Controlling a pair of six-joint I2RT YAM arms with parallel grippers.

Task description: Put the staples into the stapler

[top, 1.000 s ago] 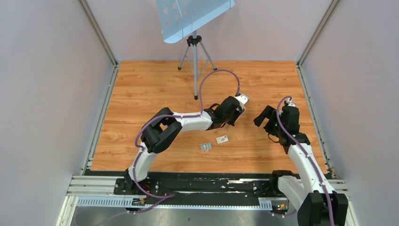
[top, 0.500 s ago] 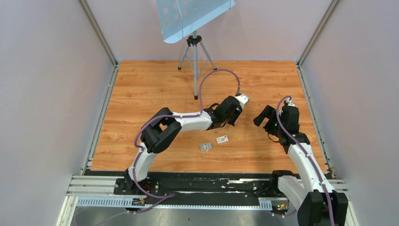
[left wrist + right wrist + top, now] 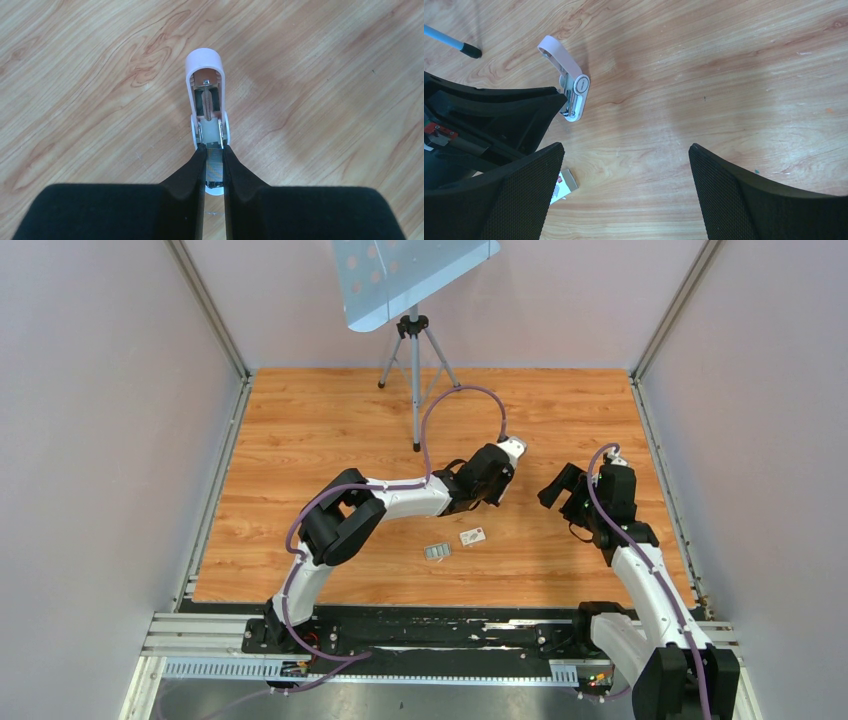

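The pale pink mini stapler (image 3: pixel 205 70) lies on the wooden floor with its pink lid swung up and its white tray (image 3: pixel 219 131) open. It also shows in the right wrist view (image 3: pixel 572 90) and in the top view (image 3: pixel 514 448). My left gripper (image 3: pixel 214 150) is shut on a grey strip of staples (image 3: pixel 215 165), which lies along the near end of the stapler's tray. In the top view the left gripper (image 3: pixel 503 462) is at the table's middle. My right gripper (image 3: pixel 625 146) is open and empty, and hovers to the stapler's right (image 3: pixel 560 486).
A flat white labelled card (image 3: pixel 473 536) and a grey-and-white block (image 3: pixel 437 552) lie nearer the bases; the card also shows in the right wrist view (image 3: pixel 561 185). A tripod (image 3: pixel 415 390) with a pale blue perforated panel stands at the back; one of its feet (image 3: pixel 454 44) is near the stapler.
My left gripper has edged very slightly to the left at the stapler. The right arm has not moved.
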